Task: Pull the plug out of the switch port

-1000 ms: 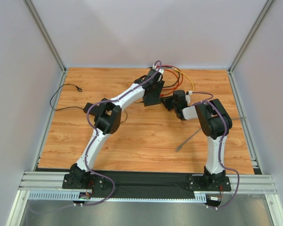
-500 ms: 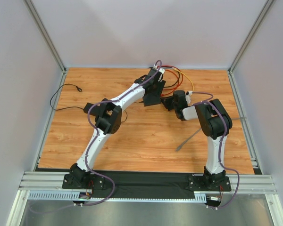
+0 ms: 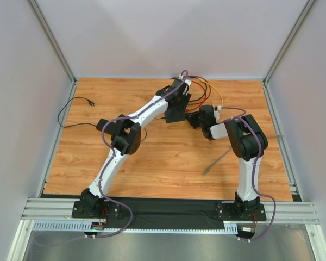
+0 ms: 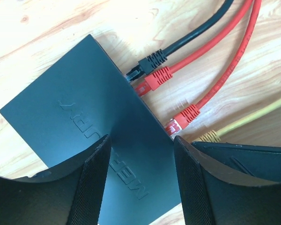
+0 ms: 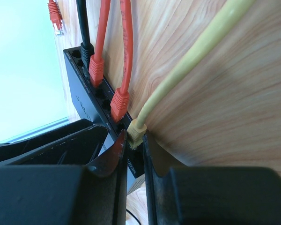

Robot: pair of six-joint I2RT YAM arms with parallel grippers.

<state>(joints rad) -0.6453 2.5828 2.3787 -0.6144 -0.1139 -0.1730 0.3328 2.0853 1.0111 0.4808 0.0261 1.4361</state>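
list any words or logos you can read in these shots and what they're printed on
"MERCURY": embossed, seen upside down, on top of the flat matte-black rectangular switch box, left wrist view.
Pale lettering on that box's edge beside the yellow plug, right wrist view: too blurred to read.
Top view: no readable text.

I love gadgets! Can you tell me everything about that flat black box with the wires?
The flat matte-black rectangular switch box lies flat on the wooden table, raised lettering on its top. One long side has a row of sockets holding a black plug, two red plugs and a yellow plug. The right end effector pinches the yellow plug; the left end effector, open, hovers over its top.
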